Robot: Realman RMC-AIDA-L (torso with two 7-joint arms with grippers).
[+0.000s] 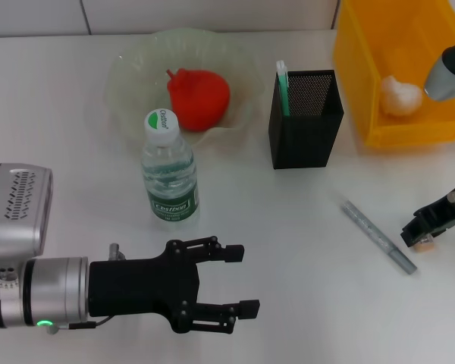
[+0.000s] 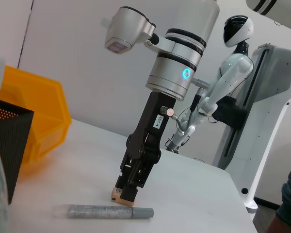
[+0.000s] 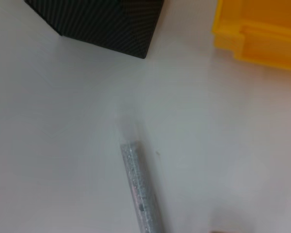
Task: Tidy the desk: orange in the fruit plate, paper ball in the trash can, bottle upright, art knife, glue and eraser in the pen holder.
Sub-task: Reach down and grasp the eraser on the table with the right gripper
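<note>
The red-orange fruit (image 1: 199, 97) lies in the clear fruit plate (image 1: 129, 83). The bottle (image 1: 169, 171) stands upright in front of the plate. The black mesh pen holder (image 1: 305, 117) holds a green-tipped art knife (image 1: 282, 85). A paper ball (image 1: 400, 95) sits in the yellow bin (image 1: 409, 125). The grey glue stick (image 1: 378, 235) lies flat on the table. My right gripper (image 1: 421, 236) is down at the table beside the glue stick, closing on the small tan eraser (image 2: 117, 195). My left gripper (image 1: 241, 280) hovers open at the front left, holding nothing.
The white table (image 1: 288, 303) runs on between the bottle and the glue stick. The pen holder (image 3: 102, 22) and the yellow bin (image 3: 262, 34) stand just behind the glue stick (image 3: 140, 194). Another robot (image 2: 233, 92) stands beyond the table.
</note>
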